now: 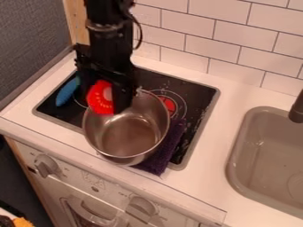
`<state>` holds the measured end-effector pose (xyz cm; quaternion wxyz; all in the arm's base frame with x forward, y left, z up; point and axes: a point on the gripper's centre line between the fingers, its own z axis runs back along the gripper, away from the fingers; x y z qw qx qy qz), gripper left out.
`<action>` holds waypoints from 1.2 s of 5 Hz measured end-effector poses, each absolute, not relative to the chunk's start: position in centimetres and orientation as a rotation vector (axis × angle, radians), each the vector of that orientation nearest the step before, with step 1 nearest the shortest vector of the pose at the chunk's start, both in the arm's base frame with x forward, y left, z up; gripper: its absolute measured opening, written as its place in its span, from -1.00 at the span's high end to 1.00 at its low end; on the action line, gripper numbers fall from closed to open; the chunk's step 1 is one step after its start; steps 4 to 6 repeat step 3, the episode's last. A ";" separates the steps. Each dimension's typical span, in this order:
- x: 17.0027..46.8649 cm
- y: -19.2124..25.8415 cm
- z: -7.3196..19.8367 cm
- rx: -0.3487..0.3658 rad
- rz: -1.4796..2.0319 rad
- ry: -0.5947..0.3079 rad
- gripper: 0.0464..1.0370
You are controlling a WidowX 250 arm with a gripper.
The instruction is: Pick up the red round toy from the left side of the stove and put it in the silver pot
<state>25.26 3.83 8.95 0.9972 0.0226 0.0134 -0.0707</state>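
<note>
With my gripper (108, 100) clamped on the red slice (100, 98) by the silver pot's (95, 133) eleven o'clock edge, I'm needing to be gentle, holding it snug and not bumping the rim.

Red tomato slice (100, 103), pale-centred, upright, at upper-left rim of silvery pot (125, 144)

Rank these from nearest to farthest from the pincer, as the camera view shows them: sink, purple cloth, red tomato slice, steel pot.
1. Red tomato slice: in the pincer.
2. Steel pot: just below the slice in the view.
3. Purple cloth: beside the pot, on its right in the view.
4. Sink: far right of the view.
</note>
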 end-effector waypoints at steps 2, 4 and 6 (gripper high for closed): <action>25.9 4.7 9.0 0.045 -0.095 0.029 -0.95; 25.7 4.7 9.2 0.043 -0.088 0.041 -0.94; 25.7 4.7 9.2 0.043 -0.088 0.041 -0.94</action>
